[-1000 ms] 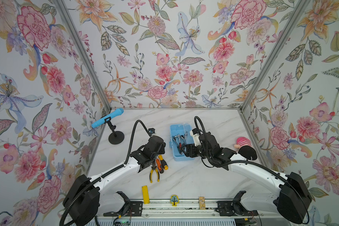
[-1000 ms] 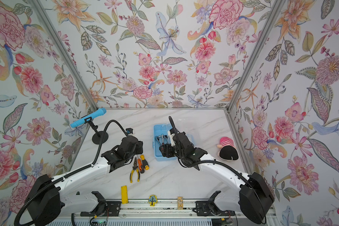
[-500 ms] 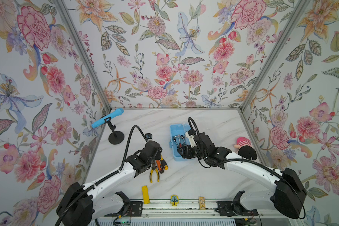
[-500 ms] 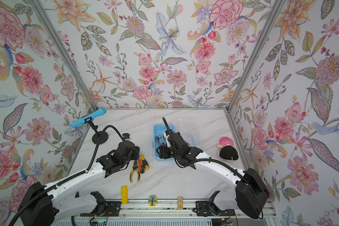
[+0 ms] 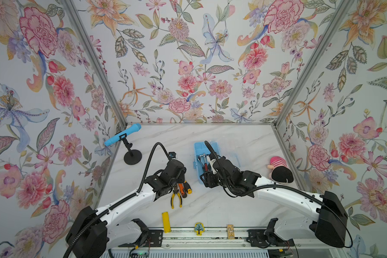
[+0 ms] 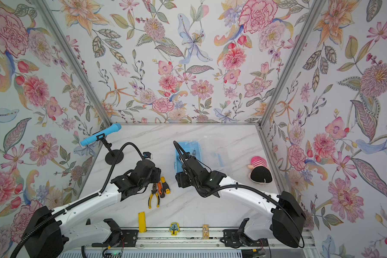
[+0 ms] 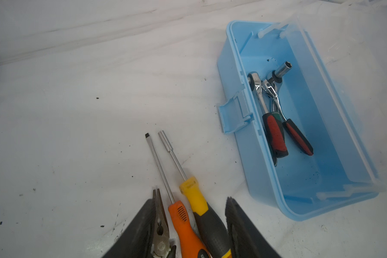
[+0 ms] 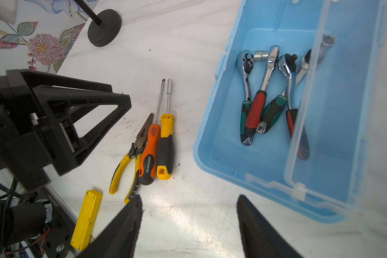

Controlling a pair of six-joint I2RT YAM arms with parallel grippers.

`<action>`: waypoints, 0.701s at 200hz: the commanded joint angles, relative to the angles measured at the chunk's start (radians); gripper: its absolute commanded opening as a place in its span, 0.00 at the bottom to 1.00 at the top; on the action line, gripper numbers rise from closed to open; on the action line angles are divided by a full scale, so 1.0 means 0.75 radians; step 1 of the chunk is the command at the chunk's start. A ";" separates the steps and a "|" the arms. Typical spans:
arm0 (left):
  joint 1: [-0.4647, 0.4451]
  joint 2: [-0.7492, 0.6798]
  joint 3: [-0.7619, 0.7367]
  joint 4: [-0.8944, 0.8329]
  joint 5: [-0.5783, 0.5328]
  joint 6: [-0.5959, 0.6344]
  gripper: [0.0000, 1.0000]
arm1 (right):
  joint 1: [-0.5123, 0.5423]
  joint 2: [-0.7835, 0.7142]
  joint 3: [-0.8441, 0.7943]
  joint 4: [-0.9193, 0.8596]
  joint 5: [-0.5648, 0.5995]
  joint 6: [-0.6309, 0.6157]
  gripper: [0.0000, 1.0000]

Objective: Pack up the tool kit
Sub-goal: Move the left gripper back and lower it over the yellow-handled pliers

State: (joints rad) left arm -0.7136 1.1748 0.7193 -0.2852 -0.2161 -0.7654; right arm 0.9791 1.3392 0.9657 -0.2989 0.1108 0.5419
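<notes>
Near the open box [image 7: 248,152] on the counter [image 7: 76,134], I am hovering my left gripper [image 7: 191,198] with jaws spread astride the pliers [image 7: 159,214], orange screwdriver [image 7: 183,225] and yellow screwdriver [image 7: 208,225] lying bunched together, so closing now, I reckon, is risking pinching several and spilling one short.

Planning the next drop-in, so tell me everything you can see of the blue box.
The box is a light-blue plastic rectangular tub standing upright on the marble table. Its clear lid is swung open along the long side away from the loose tools; a flip latch hangs on the wall facing them. Ratchet wrenches lie inside, with room left.
</notes>
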 commanded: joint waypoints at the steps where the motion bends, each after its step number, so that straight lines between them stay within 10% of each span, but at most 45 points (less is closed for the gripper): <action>1: -0.010 -0.046 -0.025 -0.096 0.014 -0.005 0.54 | 0.027 -0.011 -0.041 -0.021 0.057 0.033 0.68; 140: -0.082 -0.231 -0.307 -0.208 0.049 -0.231 0.53 | -0.021 0.011 -0.072 0.079 -0.053 -0.019 0.73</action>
State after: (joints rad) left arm -0.7513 1.0031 0.5102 -0.4305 -0.1864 -0.8967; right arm 0.9848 1.3354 0.8936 -0.2558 0.0952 0.5529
